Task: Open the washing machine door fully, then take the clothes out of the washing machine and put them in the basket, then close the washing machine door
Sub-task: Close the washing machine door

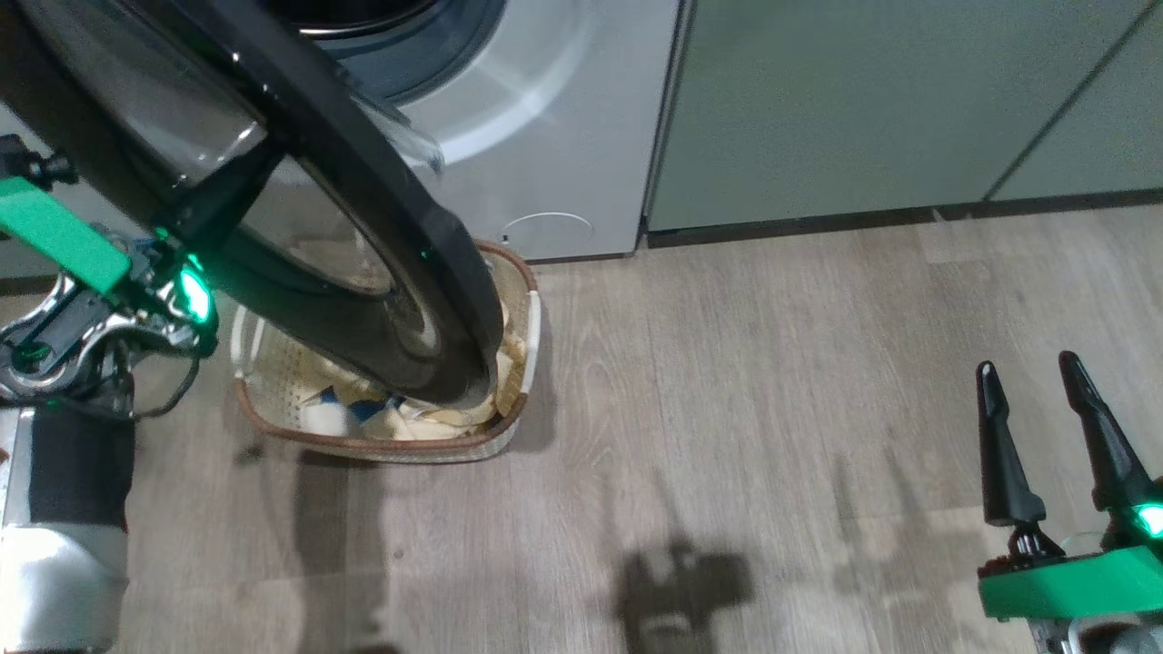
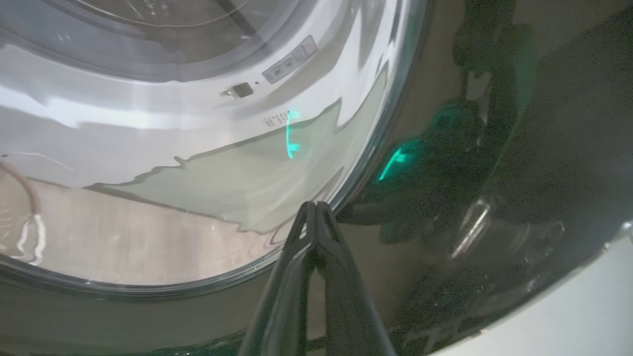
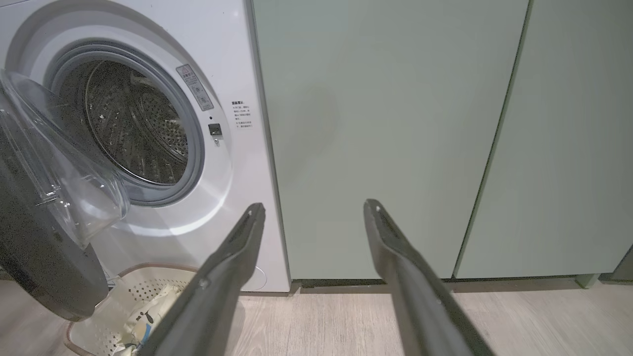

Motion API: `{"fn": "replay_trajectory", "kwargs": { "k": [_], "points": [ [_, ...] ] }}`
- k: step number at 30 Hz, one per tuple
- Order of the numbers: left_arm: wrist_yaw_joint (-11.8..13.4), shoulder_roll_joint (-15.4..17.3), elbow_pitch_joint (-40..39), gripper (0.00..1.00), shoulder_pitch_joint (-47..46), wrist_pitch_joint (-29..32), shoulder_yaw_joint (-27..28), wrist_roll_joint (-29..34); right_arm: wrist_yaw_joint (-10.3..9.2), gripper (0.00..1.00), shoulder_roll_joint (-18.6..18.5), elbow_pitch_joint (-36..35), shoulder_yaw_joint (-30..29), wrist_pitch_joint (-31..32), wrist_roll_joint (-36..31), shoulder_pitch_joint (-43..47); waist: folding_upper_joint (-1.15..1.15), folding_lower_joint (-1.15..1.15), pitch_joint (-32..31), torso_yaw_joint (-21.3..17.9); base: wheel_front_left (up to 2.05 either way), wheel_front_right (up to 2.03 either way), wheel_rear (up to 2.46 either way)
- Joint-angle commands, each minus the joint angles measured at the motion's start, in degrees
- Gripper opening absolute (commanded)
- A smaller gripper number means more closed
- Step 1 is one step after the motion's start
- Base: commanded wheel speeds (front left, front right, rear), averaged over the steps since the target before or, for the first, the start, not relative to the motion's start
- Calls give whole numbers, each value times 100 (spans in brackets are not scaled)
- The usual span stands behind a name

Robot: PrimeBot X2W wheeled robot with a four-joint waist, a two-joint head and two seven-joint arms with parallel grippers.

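Observation:
The washing machine door (image 1: 382, 209), black-rimmed with a bulging glass window, stands swung out over the basket (image 1: 273, 427). Pale yellow clothes (image 1: 427, 420) with blue patches lie in the basket. My left gripper (image 2: 315, 205) is shut, its tips touching the door's outer face (image 2: 445, 148) at the edge of the glass. The left gripper's body (image 1: 182, 291) sits in front of the door at the left. The washing machine (image 3: 232, 163) stands open, its drum (image 3: 133, 128) bare of clothes. My right gripper (image 1: 1031, 377) hangs open over the floor at the lower right, nothing between its fingers.
Pale green cabinets (image 1: 863, 100) stand right of the machine along the back. Wooden floor (image 1: 727, 409) stretches between the basket and my right gripper. The round service flap (image 1: 550, 232) shows low on the machine's front, just behind the basket.

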Motion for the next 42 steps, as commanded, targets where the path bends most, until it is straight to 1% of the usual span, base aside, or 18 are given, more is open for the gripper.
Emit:
{"fn": "replay_trajectory", "kwargs": {
  "k": [1,8,14,17,21,23,26,27,28,31,37,40,42],
  "points": [
    [-66,202,-134,0,-344,-56,245,52,25,100,-17,-192,93,-54,-4,-210,0,0,20,-68,0,0,0],
    [-189,137,103,0,-525,-152,252,74,25,100,3,-195,71,-54,2,-204,0,0,37,-142,0,0,0],
    [-277,136,172,0,-479,-159,359,0,25,100,27,-217,-2,-54,-13,-170,0,0,54,-47,0,0,0],
    [-318,159,149,0,-302,-195,500,-56,25,100,44,-227,-46,-54,0,-171,0,0,45,42,0,0,0],
    [-370,112,-38,0,20,-309,753,-165,25,100,66,-259,-93,-54,-9,-140,0,0,19,200,0,0,0],
    [-388,33,-220,0,219,-346,861,-234,25,100,73,-265,-114,-54,-18,-126,0,0,-3,284,0,0,0],
    [-402,-68,-469,0,575,-548,970,-118,25,100,75,-274,-120,-54,-34,-114,0,0,-46,405,0,0,0],
    [-405,-114,-550,39,691,-601,980,-73,25,100,74,-276,-119,-54,-37,-107,0,0,-57,445,0,0,0],
    [-407,-159,-629,100,796,-686,1005,-17,25,100,69,-276,-111,-54,-40,-104,0,0,-68,479,0,0,0],
    [-412,-333,-817,100,1042,-852,1051,47,25,100,47,-268,-105,-55,-43,-92,0,0,-99,570,0,0,0],
    [-415,-548,-1112,100,1373,-1248,1150,285,25,100,34,-240,-95,-55,-41,-84,0,0,-170,672,0,0,0],
    [-415,-625,-1415,100,1553,-1608,1225,575,25,100,34,-222,-80,-55,-45,-70,0,0,-231,690,0,0,0],
    [-415,-736,-1701,100,1682,-1904,1280,767,25,100,33,-218,-83,-55,-49,-51,0,0,-277,711,0,0,0]
  ]
}}
